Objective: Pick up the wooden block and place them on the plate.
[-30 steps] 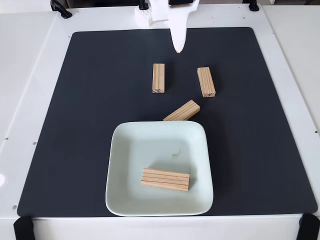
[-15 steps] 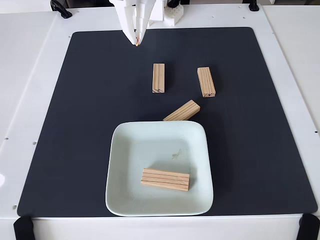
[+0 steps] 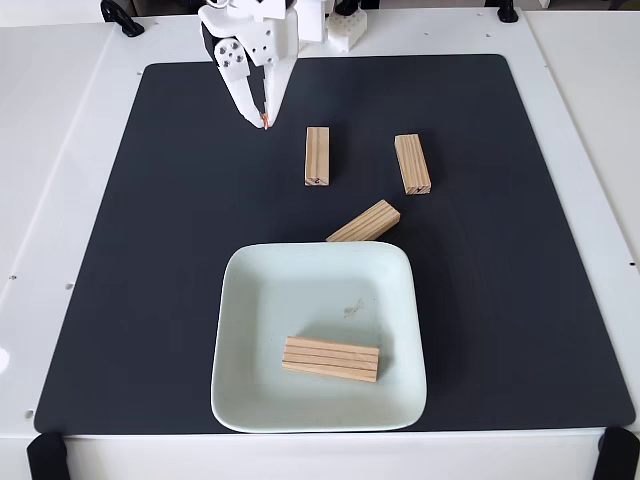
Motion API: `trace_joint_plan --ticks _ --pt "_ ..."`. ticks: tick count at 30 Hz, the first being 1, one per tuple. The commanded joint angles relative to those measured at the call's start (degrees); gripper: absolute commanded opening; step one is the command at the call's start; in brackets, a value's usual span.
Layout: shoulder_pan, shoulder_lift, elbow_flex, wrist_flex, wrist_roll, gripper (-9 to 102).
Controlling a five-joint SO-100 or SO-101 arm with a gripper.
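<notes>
Gripper [image 3: 263, 122] angled down – fingers pressed together (holding nothing).

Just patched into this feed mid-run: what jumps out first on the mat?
The big square mint-white plate sits low in the fixed view with one wooden block already lying inside it. Three more blocks wait on the black mat above it: one upright-looking, one to its right, one angled at the plate's top rim. The white gripper hangs at upper left, holding nothing.

The fixed view looks steeply down on the mat [image 3: 150, 250] from its near edge.
</notes>
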Motion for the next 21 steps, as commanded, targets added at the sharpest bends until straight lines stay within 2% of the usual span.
trace_joint_plan --ticks 1,4,10,16,21 --pt "1.2 1.3 -2.5 0.5 5.1 -1" --pt "1.8 8.3 -2.5 3.7 6.9 -1" --pt "0.9 20.5 3.1 0.5 6.9 -1" --pt "1.0 20.0 6.9 -1.3 6.9 0" --pt "0.0 12.5 5.5 -1.6 7.9 -1"
